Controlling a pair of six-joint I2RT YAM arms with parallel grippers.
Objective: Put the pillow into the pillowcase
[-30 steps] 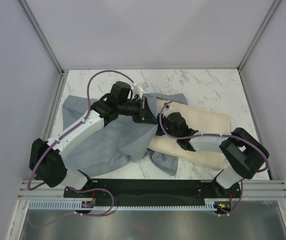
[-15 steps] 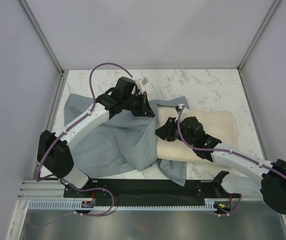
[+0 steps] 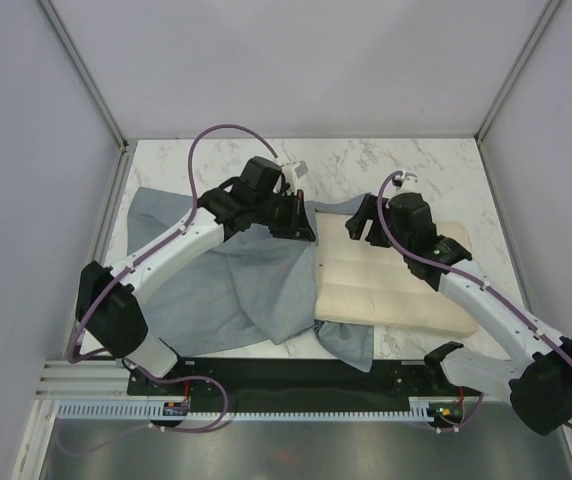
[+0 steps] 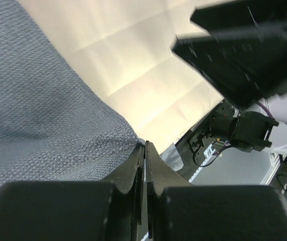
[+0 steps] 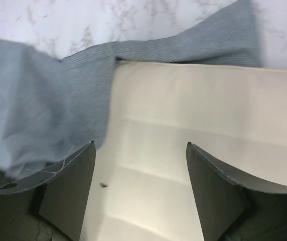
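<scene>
The cream quilted pillow (image 3: 396, 290) lies right of centre on the table, its left end at the pillowcase mouth. The grey-blue pillowcase (image 3: 221, 285) is spread to the left, with one flap under the pillow's near corner. My left gripper (image 3: 304, 222) is shut on the pillowcase's upper edge, which it holds lifted just left of the pillow. In the left wrist view the cloth (image 4: 43, 110) runs into the tips of my left gripper (image 4: 144, 144), with the pillow (image 4: 133, 55) beyond. My right gripper (image 3: 359, 230) hovers open over the pillow's far left corner. In its own view my right gripper (image 5: 140, 144) has nothing between its fingers, only pillow (image 5: 193, 100) and pillowcase (image 5: 58, 90) below.
The white marble table (image 3: 436, 170) is closed in by grey walls on three sides. A black base rail (image 3: 306, 375) runs along the near edge. A pillowcase flap (image 3: 348, 342) sticks out under the pillow near that rail.
My right gripper has opened, let go and swung from the pillow's near left side to its far left corner. My left gripper has shifted slightly right, still holding the cloth.
</scene>
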